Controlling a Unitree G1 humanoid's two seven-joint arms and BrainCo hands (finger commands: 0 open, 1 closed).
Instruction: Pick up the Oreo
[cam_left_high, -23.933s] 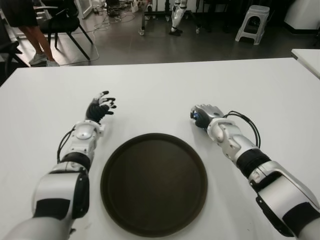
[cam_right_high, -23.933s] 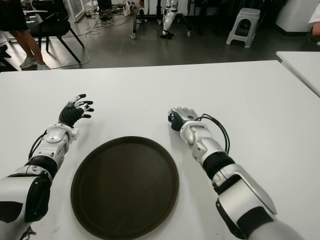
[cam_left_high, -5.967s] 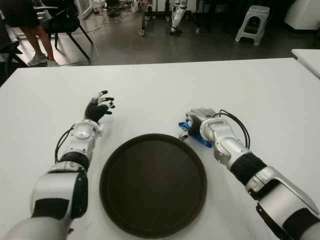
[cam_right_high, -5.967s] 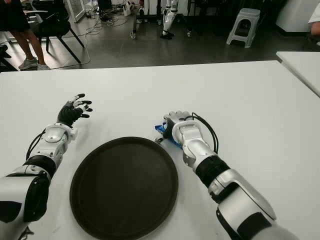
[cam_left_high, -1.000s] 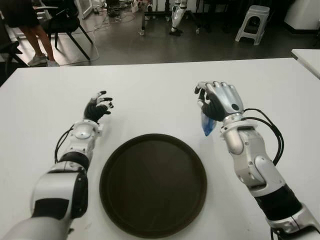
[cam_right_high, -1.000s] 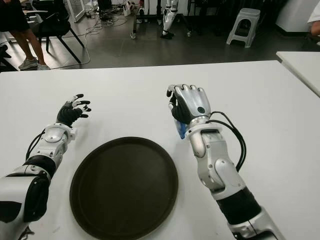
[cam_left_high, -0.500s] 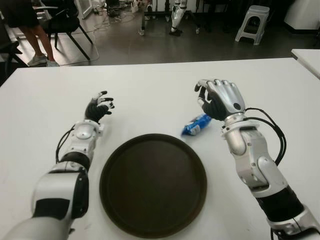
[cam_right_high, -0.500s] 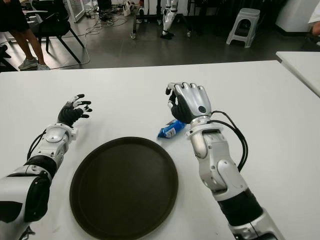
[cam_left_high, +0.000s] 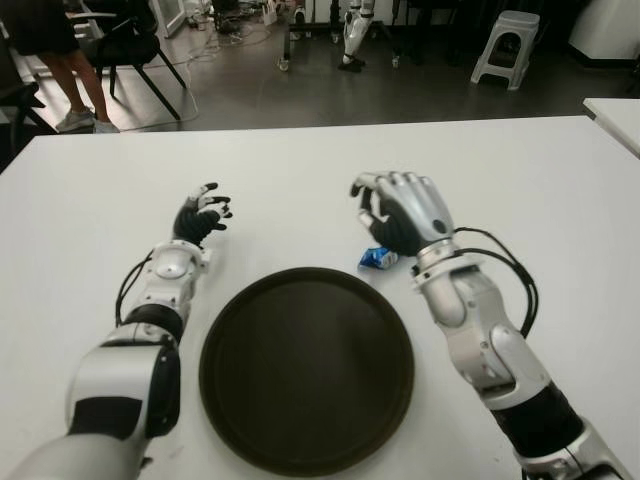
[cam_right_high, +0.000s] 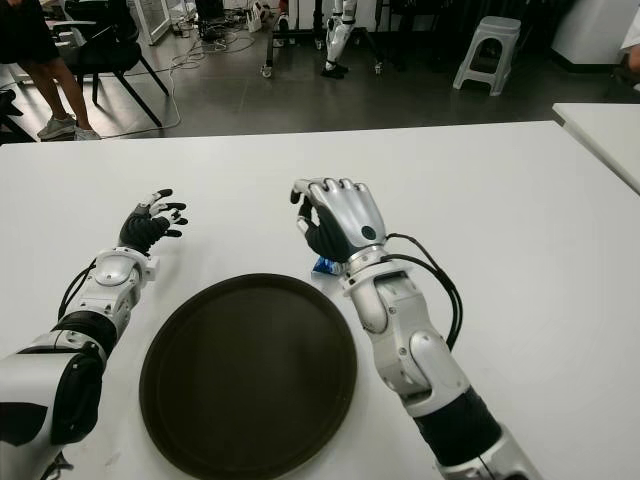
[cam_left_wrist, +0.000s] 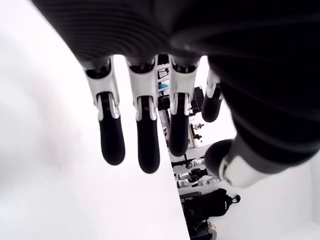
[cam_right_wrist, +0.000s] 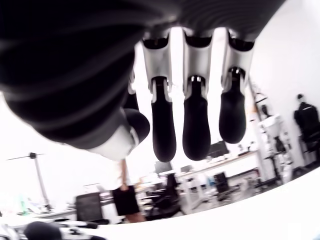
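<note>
The Oreo (cam_left_high: 377, 258) is a small blue packet lying on the white table (cam_left_high: 300, 180) just past the far right rim of the round dark brown tray (cam_left_high: 300, 370). My right hand (cam_left_high: 388, 207) hovers above and just in front of the packet, hiding part of it. Its fingers (cam_right_wrist: 192, 127) are spread in the right wrist view and hold nothing. My left hand (cam_left_high: 203, 212) shows to the left of the tray with relaxed fingers (cam_left_wrist: 142, 145), also empty.
Beyond the table's far edge is dark floor with a black chair (cam_left_high: 125, 45), a person's legs (cam_left_high: 75, 85) at the back left and a grey stool (cam_left_high: 505, 45) at the back right. A second white table (cam_left_high: 615, 115) shows at the right edge.
Earlier the packet hung from my raised right hand; it then dropped onto the table. The hand has since moved left and lower, over the packet. The left hand stayed put.
</note>
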